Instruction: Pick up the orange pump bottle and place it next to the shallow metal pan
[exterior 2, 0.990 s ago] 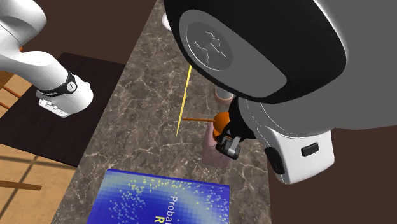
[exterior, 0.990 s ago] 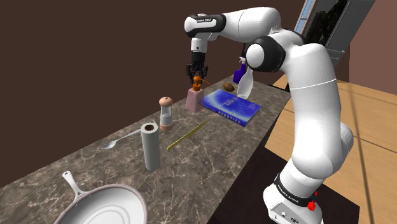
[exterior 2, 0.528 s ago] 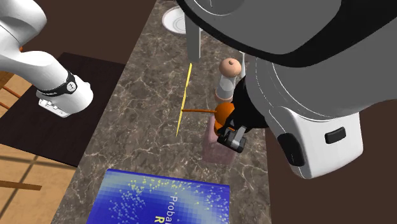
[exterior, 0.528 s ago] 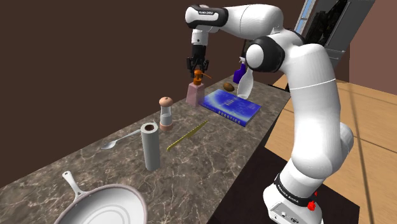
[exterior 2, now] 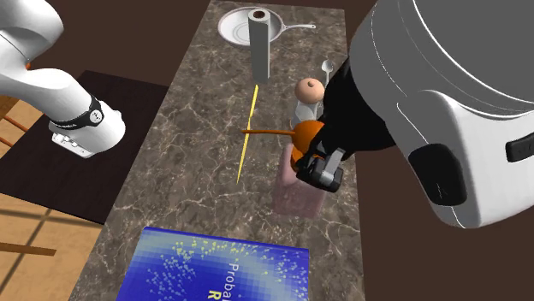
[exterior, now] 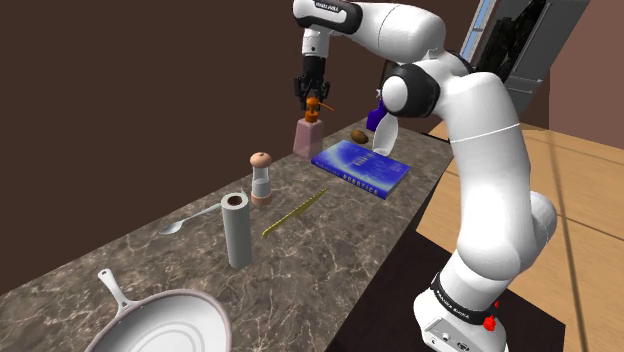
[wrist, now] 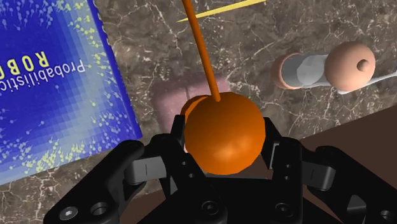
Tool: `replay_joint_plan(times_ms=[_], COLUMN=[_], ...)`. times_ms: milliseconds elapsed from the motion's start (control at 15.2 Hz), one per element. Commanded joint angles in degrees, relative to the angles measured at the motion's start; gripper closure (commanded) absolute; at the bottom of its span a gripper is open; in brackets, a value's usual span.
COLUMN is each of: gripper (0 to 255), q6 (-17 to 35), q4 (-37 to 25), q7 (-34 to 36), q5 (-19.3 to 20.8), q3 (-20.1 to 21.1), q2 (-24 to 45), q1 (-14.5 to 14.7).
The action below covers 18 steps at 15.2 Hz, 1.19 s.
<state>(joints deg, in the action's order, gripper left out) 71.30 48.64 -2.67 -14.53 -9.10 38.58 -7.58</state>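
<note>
The pump bottle (exterior: 308, 136) has a pale pink body and an orange ball-shaped pump head with a thin orange spout. My gripper (exterior: 314, 99) is shut on the orange head and holds the bottle upright, lifted off the marble counter near the far end. In the second exterior view the gripper (exterior 2: 308, 159) clasps the head above the pink body (exterior 2: 295, 193). In the wrist view both fingers (wrist: 170, 149) press the orange ball (wrist: 224, 133). The shallow pan (exterior: 150, 301) lies at the near end of the counter, its rim (exterior 2: 224, 26) partly behind a cylinder.
Between bottle and pan stand a peach-topped grinder (exterior: 261, 178) and a tall grey cylinder (exterior: 236, 230). A spoon (exterior: 186, 222) and a yellow strip (exterior: 296, 211) lie flat on the counter. A blue book (exterior: 362, 166) lies beside the bottle, with a blue bottle (exterior: 377, 116) behind it.
The gripper has risen with the pump bottle in it. The bottle, which stood on the counter a second ago, now hangs above it.
</note>
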Motion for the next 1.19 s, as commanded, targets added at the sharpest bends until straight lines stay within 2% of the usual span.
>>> replay_joint_plan(times_ms=[0,132,396,726,1122], gripper=[255,255,255,255,255], q6=[-2.38,1.92,6.24,8.78,9.67], q4=[-3.84,8.42,23.41,36.00,46.64], q7=[0.49,0.77,2.87,6.75,12.42], q5=[-0.24,0.54,1.66,2.53,2.64], q3=[0.18,-0.25,-0.07,1.16,3.62], q2=[1.43,-6.62,-17.75,-28.67,-39.63], q1=[-0.43,2.05,5.65,9.04,12.26])
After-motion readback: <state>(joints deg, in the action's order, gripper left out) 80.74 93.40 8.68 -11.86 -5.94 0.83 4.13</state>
